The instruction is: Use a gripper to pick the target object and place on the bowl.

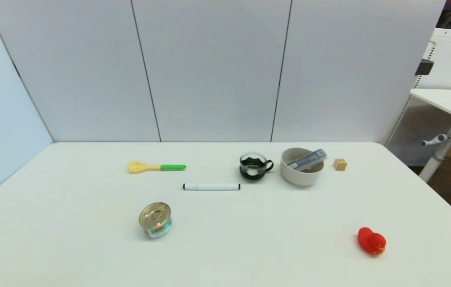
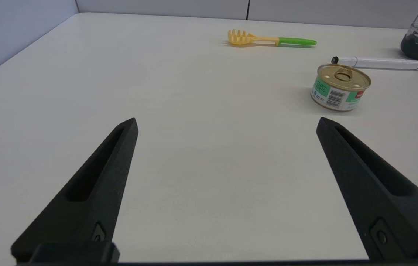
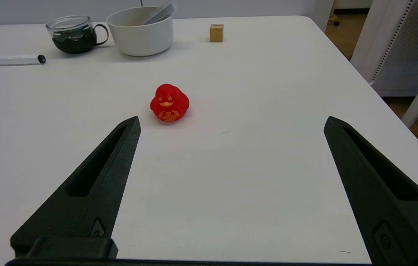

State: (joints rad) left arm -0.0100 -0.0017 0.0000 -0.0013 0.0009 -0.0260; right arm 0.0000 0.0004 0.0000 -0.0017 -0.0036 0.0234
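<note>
Slim dark grey rectangular case with white barcode label (image 1: 307, 160) resting inside round off-white thick-walled bowl (image 1: 289, 172), tilted, one end propped on the far right rim and sticking out past it. Well apart from both claws.

Right gripper (image 3: 231, 123): black fingers spread wide, nothing between them, low over bare tabletop at the near right; red rubber duck (image 3: 169, 103) just ahead of it, bowl and case far beyond. Left gripper (image 2: 226, 123): fingers spread wide, holding nothing, low over the near left of the table. Neither arm visible in head view.

Count: one case, one bowl, one glass cup with black handle and dark contents (image 1: 255, 165) just left of bowl, one white marker pen with black cap (image 1: 211, 186), one yellow pasta fork with green handle (image 1: 155, 167), one gold-lidded tin can (image 1: 155, 219), one small wooden cube (image 1: 340, 164) right of bowl, one duck.

Surface: plain white table (image 1: 70, 223), rounded corners. Pale grey panel walls (image 1: 209, 67) behind and at left. Second white table (image 1: 444, 101) off to the right.
</note>
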